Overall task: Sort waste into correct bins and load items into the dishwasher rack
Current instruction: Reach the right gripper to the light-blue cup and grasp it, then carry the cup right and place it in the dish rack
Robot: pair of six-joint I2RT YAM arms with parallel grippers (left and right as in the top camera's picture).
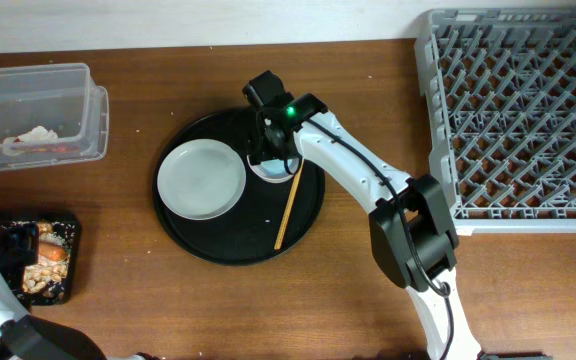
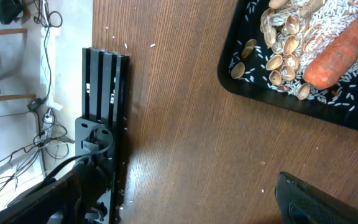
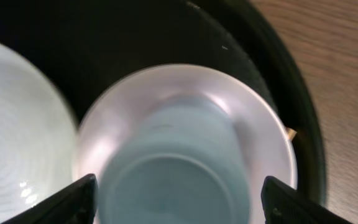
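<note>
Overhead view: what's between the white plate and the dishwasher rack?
The right claw above the pale dish, the chopsticks, the tray's rim, then bare table, seen overhead.

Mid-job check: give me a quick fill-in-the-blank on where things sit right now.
1. The carrot lies in the ___ container.
2. The crumpled tissue lies in the ___ tub.
3. The right gripper straddles the cup, which stands on the pale ___.
4. The chopsticks lie on the round black ___.
Missing words: black; clear; dish; tray.
</note>
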